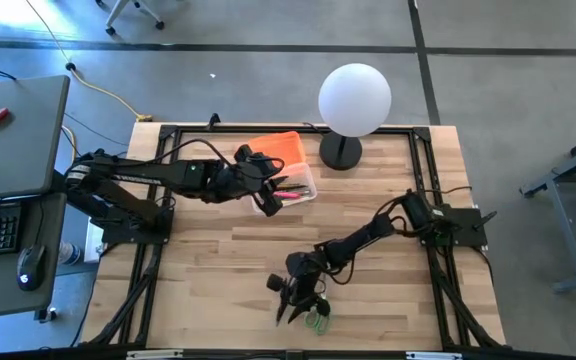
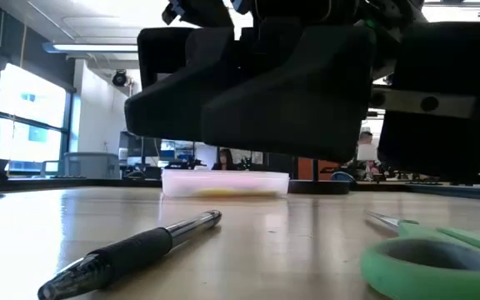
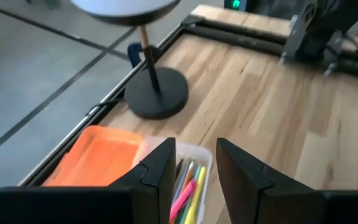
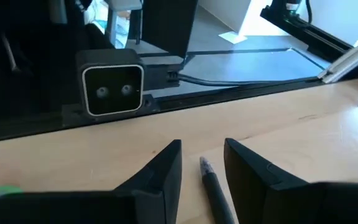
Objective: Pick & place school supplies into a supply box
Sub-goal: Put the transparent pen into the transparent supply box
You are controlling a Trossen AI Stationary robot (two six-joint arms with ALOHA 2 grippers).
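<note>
The clear supply box (image 1: pixel 296 187) sits at the far middle of the table, with several pens and a pink marker (image 3: pixel 187 190) inside. Its orange lid (image 1: pixel 276 150) lies beside it on the far side. My left gripper (image 3: pixel 194 177) hovers open and empty over the box's near end. My right gripper (image 4: pixel 202 165) is open near the table's near edge, above a black-and-grey pen (image 4: pixel 215 190) that lies flat on the wood, one finger on either side of it. The low view shows this pen (image 2: pixel 132 250) clear of the gripper (image 2: pixel 257 92). Green-handled scissors (image 1: pixel 316 320) lie flat just right of it.
A white globe lamp (image 1: pixel 354 98) stands on a black round base (image 1: pixel 340 152) right of the lid. The black frame rail (image 1: pixel 268 130) runs along the far edge. The low camera housing (image 4: pixel 113 90) sits at the near edge in front of my right gripper.
</note>
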